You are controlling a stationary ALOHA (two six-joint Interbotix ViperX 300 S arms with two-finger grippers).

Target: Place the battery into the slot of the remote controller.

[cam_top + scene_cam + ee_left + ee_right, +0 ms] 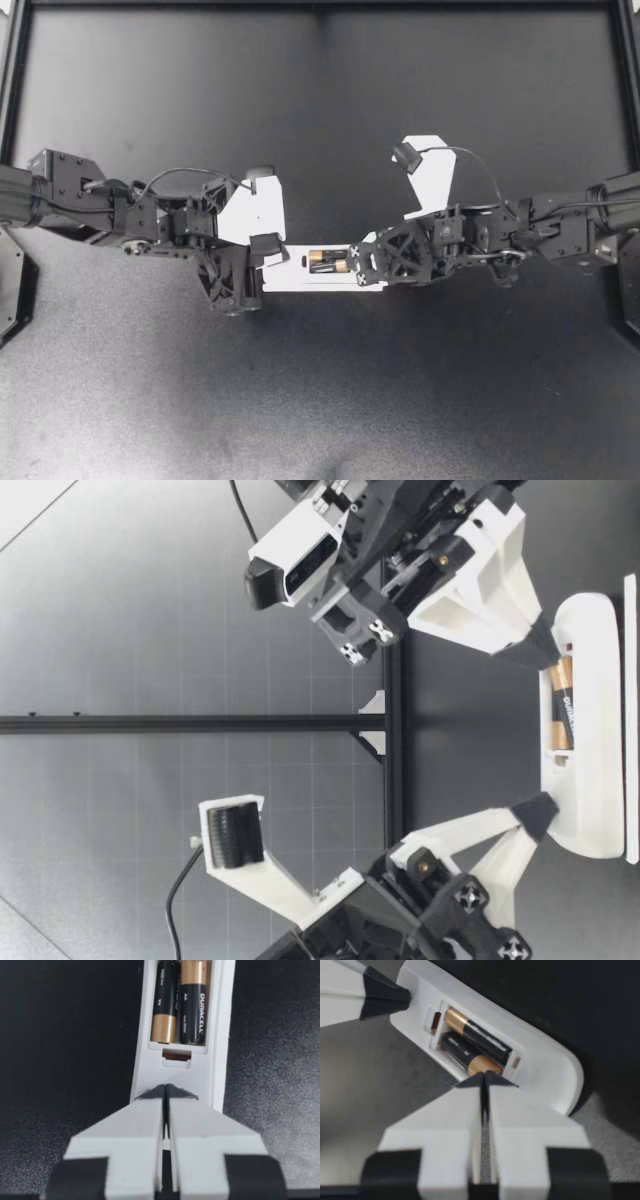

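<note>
Since the top view looks straight down, it gives the surface best: a black textured table mat [320, 400] bounded by a black metal frame [320, 5]; the low view alone shows the room beyond, a pale grey gridded wall [150, 600] with an upright black post [180, 723] before it.

I find the long white plastic remote controller [300, 277] lying flat near the middle of the mat, open compartment facing up; the two black-and-copper cylindrical batteries [328, 261] are seated in its slot.

My left gripper [268, 247] stands at one end of the remote, my right gripper [368, 248] at the other, the batteries between them; the fingers' closure cannot be judged from above.

The wrist views settle it: my left gripper [166, 1091] has its fingers pressed together, nothing between them, tips over the remote [220, 1035] just short of the slot; my right gripper [484, 1079] likewise, tips at the slot's edge.

The low view shows both tips, left [535, 815] and right [538, 645], touching the remote [590, 680] from above.

The batteries [192, 1005] lie side by side, lengthwise, copper ends reversed; the right wrist view confirms both batteries [477, 1045] sunk level in the slot.
</note>
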